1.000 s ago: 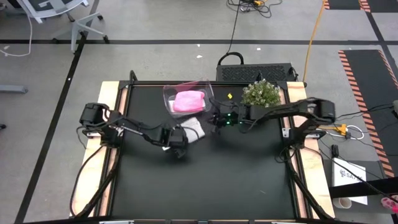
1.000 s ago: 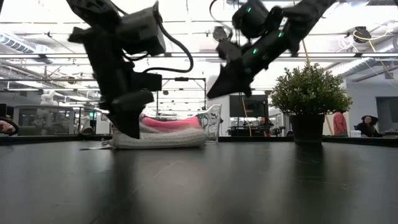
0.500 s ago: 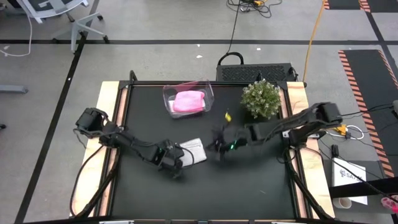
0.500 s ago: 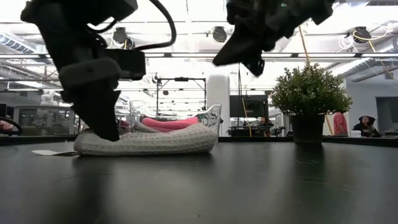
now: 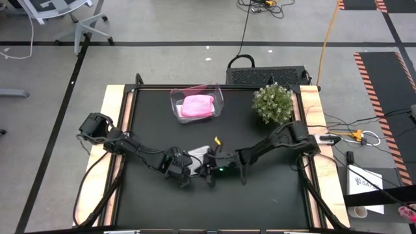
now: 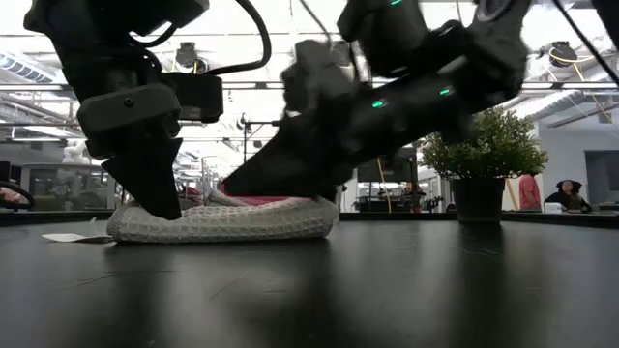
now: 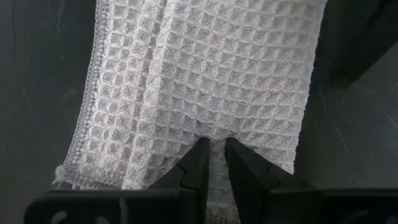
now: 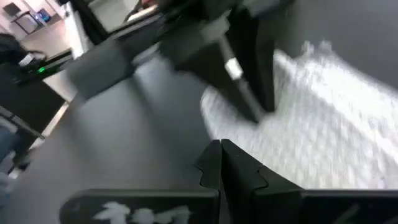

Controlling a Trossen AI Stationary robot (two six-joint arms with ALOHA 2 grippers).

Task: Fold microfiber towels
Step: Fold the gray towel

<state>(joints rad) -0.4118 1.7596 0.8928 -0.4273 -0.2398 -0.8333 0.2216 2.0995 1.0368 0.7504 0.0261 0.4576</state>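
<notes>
The left gripper (image 7: 213, 163) has its fingers (image 7: 194, 167) drawn narrow on an edge of the white waffle-weave towel (image 7: 205, 81), a pinch of cloth caught between them in the left wrist view. In the low view this gripper (image 6: 155, 198) comes down onto one end of the towel (image 6: 227, 220), which lies as a low rounded roll flat on the table (image 6: 387, 290).

The right gripper (image 8: 221, 163) has its fingers pressed together with nothing between them. In its own wrist view it points at the same towel (image 8: 323, 118), close to it but not touching, with the left arm's dark fingers standing on the cloth just beyond. In the low view it (image 6: 242, 184) reaches in low over the other end of the roll.

From above, both grippers meet near the middle of the table (image 5: 260, 201), somewhat toward its left edge: the left gripper (image 5: 184, 174) and the right gripper (image 5: 207, 170) sit just beside each other, with only a sliver of the white towel (image 5: 195, 155) showing between and behind them.

Near the far edge of the table, a clear plastic bin (image 5: 175, 97) holds the pink towel (image 5: 197, 106), folded. A small potted plant (image 5: 273, 103) stands toward the far right corner, well apart from the grippers.
</notes>
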